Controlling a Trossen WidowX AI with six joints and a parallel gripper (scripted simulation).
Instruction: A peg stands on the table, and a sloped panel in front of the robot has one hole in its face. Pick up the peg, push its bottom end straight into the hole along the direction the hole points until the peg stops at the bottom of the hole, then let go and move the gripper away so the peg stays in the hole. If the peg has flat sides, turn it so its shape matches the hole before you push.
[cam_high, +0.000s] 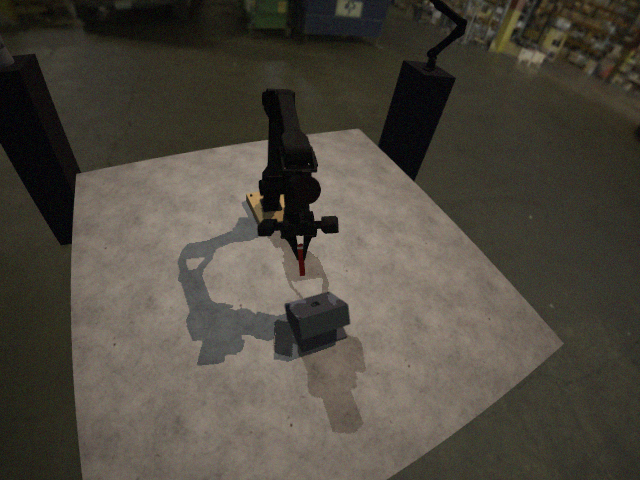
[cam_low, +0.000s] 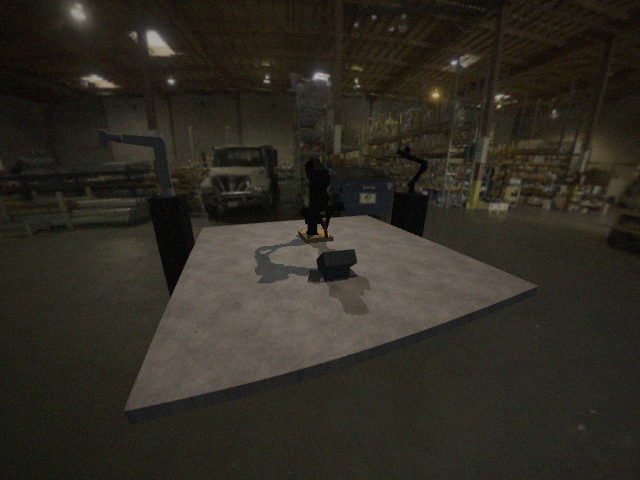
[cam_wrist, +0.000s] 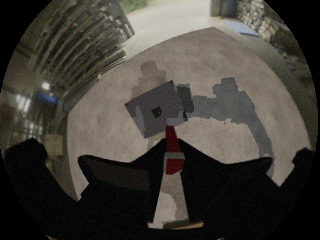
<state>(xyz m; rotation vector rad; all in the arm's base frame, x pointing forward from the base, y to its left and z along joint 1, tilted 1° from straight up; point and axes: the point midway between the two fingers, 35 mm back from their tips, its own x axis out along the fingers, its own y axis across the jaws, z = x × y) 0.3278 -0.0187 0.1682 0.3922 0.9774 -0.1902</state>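
Note:
A red peg (cam_high: 301, 266) (cam_low: 326, 228) (cam_wrist: 170, 134) with a pale band is held between the fingertips. My gripper (cam_high: 300, 254) (cam_wrist: 171, 142) is shut on it, above the table, on the robot-base side of the panel block. In the top view the peg's lower end points down, short of the block. The dark grey block with the sloped panel (cam_high: 330, 304) (cam_low: 337, 257) (cam_wrist: 162, 95) stands on the table. Its hole (cam_high: 315, 304) (cam_wrist: 156, 112) looks square and is empty. In the wrist view the peg's far end lies near the panel's lower right edge. The hole's depth is hidden.
The pale table (cam_high: 180, 413) (cam_low: 258, 330) carries the arm's wooden base plate (cam_high: 253, 201) (cam_low: 306, 237) behind the gripper. Arm shadows fall across the table and around the block. Two dark pedestals (cam_high: 417, 113) (cam_low: 173, 232) with other arms stand beyond the table's edges.

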